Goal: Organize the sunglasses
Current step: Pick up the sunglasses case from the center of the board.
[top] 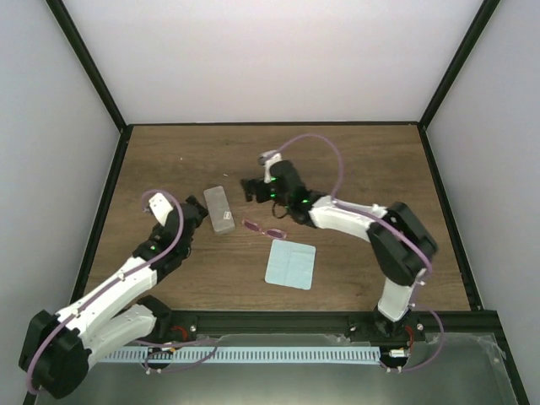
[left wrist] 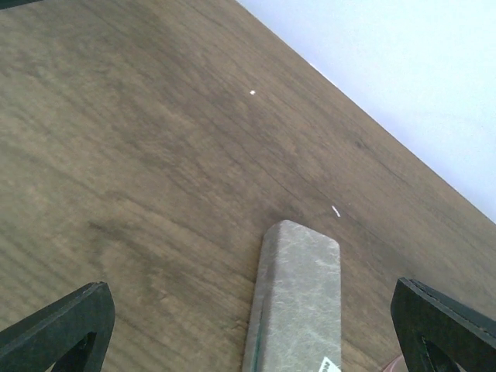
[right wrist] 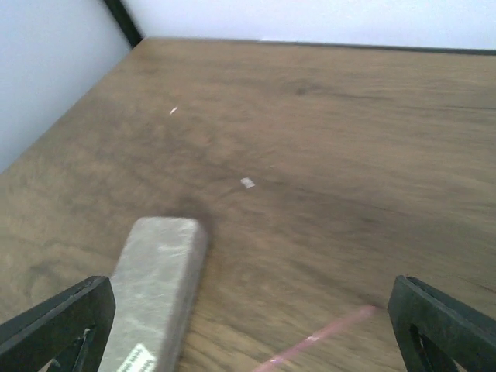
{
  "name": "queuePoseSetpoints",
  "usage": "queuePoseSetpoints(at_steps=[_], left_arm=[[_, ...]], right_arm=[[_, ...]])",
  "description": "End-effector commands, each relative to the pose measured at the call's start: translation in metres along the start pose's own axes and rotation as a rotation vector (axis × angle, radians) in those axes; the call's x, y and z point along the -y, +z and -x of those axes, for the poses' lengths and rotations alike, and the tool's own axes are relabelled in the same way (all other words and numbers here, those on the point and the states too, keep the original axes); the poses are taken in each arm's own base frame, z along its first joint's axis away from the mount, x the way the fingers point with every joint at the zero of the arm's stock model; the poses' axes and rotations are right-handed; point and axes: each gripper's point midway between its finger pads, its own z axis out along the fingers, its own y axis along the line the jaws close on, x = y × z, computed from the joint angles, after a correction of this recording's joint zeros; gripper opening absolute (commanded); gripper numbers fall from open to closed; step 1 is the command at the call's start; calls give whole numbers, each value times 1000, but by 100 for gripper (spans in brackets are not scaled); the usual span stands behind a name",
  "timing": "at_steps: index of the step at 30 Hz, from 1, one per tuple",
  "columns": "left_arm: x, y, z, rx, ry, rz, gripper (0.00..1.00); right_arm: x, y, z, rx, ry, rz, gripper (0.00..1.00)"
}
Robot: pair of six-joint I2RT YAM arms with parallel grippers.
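Nearest the near edge of the table (top: 371, 169), a light blue cloth (top: 290, 264) is seen lying flat, a little right of centre. Just beyond its far-left corner the sunglasses (top: 264, 229) are found, flat on the wood near the table's middle, apart from the cloth and from the grey case (top: 219, 208), which lies closed to their left. The glasses are touched by nothing.

The left hand (top: 196, 216) is held released, jaws wide, just left of the case and pointed along it. The right hand (top: 251, 187) is likewise released and empty, just right of the case's far end and beyond the glasses. In its wrist view the case and a pink arm tip are caught at the bottom edge.

The step in hand is judged to be the approach, with nothing yet grasped. The case should probably be steadied by the left hand while its lid is raised. The glasses are best taken at the bridge or lens rim, since the thin wire arms could bend or slip. The jaws should be lowered squarely so the frame is not pushed across the wood.
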Motion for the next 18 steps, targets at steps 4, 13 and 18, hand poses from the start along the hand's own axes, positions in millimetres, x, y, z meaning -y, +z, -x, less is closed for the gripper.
queuePoseSetpoints(at_steps=[4,13,18], left_arm=[[-49,-23,-7,27,-145,8,100],[-84,-41,-6,86,-212,-12,100],[-79,-33,-15,57,-172,-8,100]], right_arm=[[-59,63,-67,-223,-260,-20,100],[-96,100,-102,-304,-298,32,100],[-95,105,-103,-310,-302,11,100]])
